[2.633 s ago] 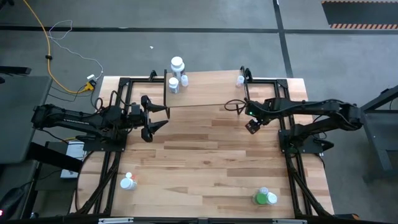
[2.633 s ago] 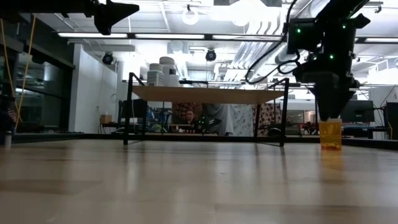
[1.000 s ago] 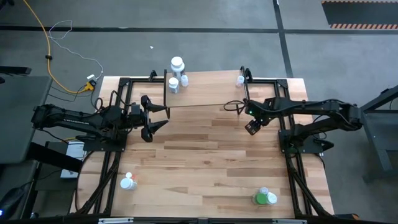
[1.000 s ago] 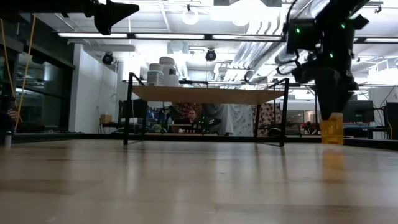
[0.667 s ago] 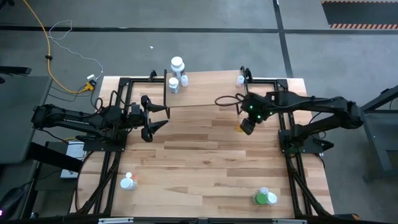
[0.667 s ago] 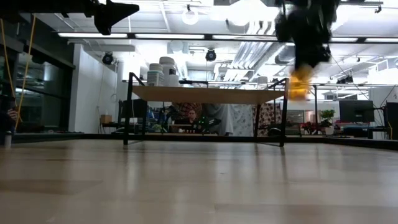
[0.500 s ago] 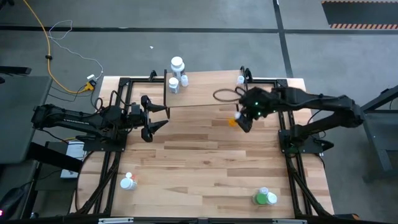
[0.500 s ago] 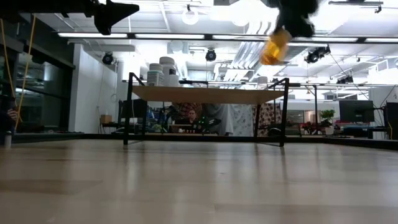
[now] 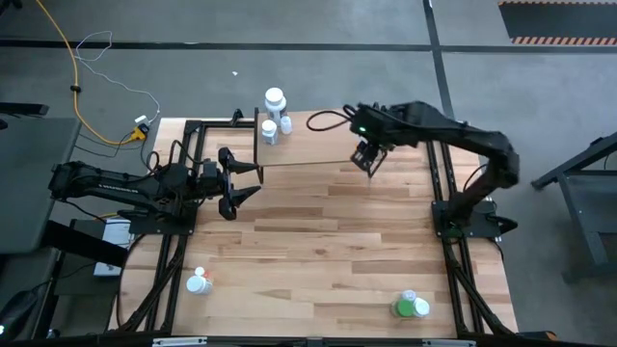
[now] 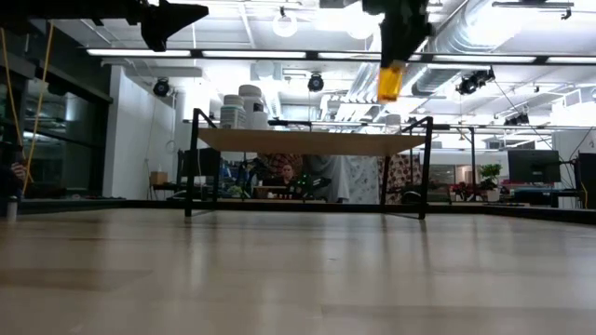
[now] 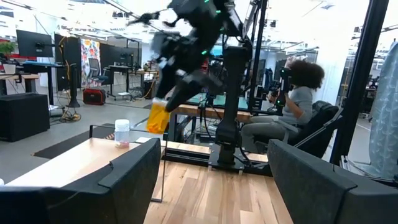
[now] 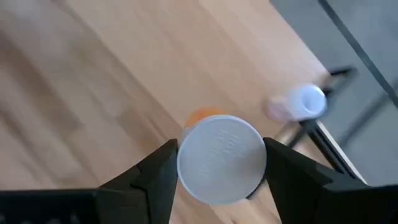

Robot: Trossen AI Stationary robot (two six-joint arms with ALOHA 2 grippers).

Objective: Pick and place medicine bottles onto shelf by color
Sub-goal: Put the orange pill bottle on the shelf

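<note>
— What are you holding?

— My right hand (image 12: 217, 163) is closing around a small orange plastic pill bottle with a white cap (image 10: 390, 82), hanging in the air above the light-wood shelf on black metal legs (image 10: 307, 140).

— Any writing on it?

— I'm seeing faint embossed lettering on the cap, too blurred to read.

— And the other arm?

— My left hand (image 9: 243, 180) is waiting with its fingers spread, holding nothing, over the left side of the butcher-block desk (image 9: 318, 251). White bottles (image 9: 274, 116) are standing on the shelf's far left end.
</note>
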